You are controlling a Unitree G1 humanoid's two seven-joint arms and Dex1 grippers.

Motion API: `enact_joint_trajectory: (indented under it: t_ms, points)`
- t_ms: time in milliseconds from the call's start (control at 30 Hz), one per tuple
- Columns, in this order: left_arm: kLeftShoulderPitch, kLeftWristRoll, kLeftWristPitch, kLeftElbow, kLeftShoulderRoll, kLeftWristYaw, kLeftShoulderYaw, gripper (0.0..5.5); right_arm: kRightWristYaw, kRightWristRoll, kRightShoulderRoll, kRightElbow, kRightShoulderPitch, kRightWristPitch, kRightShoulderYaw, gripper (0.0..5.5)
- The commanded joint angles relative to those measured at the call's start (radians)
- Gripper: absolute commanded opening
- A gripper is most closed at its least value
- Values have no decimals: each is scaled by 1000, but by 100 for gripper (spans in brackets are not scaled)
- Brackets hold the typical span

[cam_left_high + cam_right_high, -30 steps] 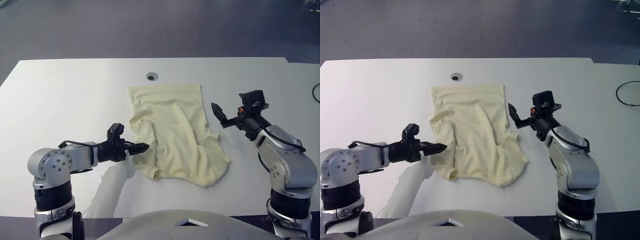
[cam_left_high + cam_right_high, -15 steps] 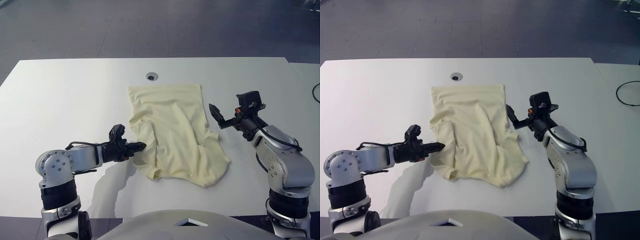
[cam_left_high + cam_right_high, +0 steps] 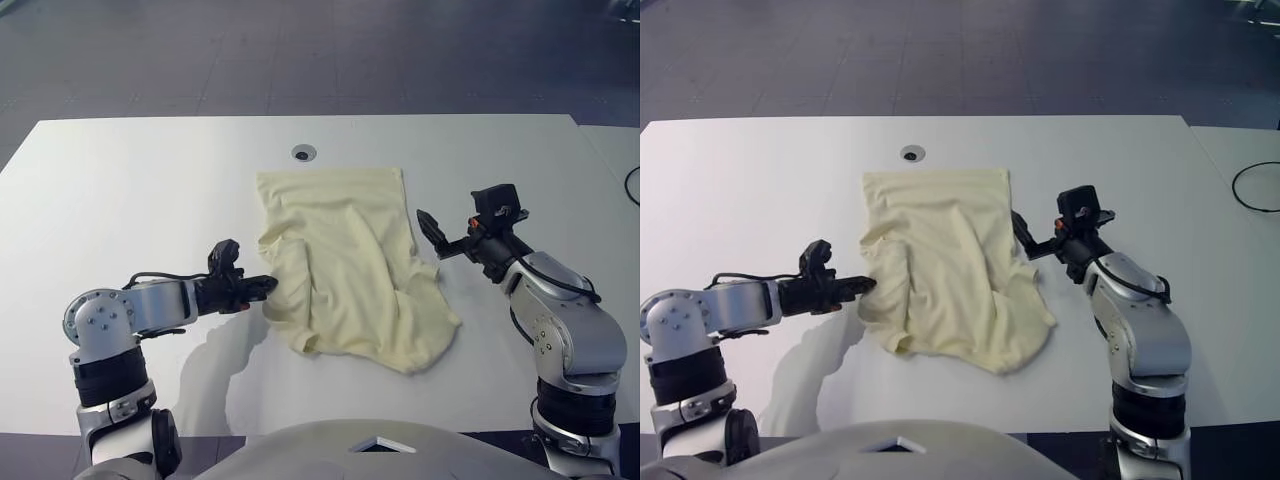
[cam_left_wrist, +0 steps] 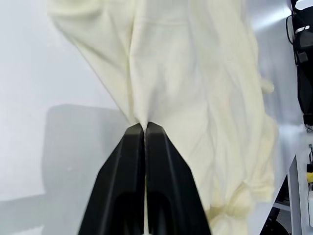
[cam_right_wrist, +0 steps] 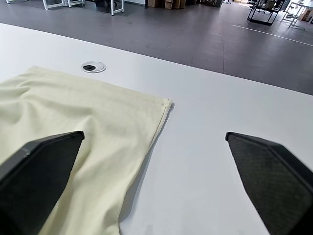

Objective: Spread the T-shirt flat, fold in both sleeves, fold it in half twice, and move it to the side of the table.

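A pale yellow T-shirt (image 3: pixel 350 270) lies crumpled in the middle of the white table (image 3: pixel 120 180), its far hem fairly straight and its near part bunched in folds. My left gripper (image 3: pixel 266 284) is low at the shirt's left edge, and its fingertips (image 4: pixel 145 126) are shut on a pinch of the fabric (image 4: pixel 195 73). On the shirt's right side, near the upper right edge, my right gripper (image 3: pixel 438 236) hovers open. Between its wide-apart fingers (image 5: pixel 44 161) lie bare table and the shirt's corner (image 5: pixel 164 103), and it holds nothing.
A round cable grommet (image 3: pixel 303 153) sits in the table just beyond the shirt's far hem. A black cable loop (image 3: pixel 1255 185) lies on the neighbouring surface at far right. Bare table spreads to the left and right of the shirt.
My left gripper has closed on the shirt's left edge. My right gripper has shifted slightly left, closer to the shirt's right edge.
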Motion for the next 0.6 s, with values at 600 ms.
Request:
enact_joint_trajectory:
  t_ms: [600]
  points:
    - [11, -23, 10, 13, 44, 151, 194, 1, -70, -15, 19, -45, 77, -16, -18, 540]
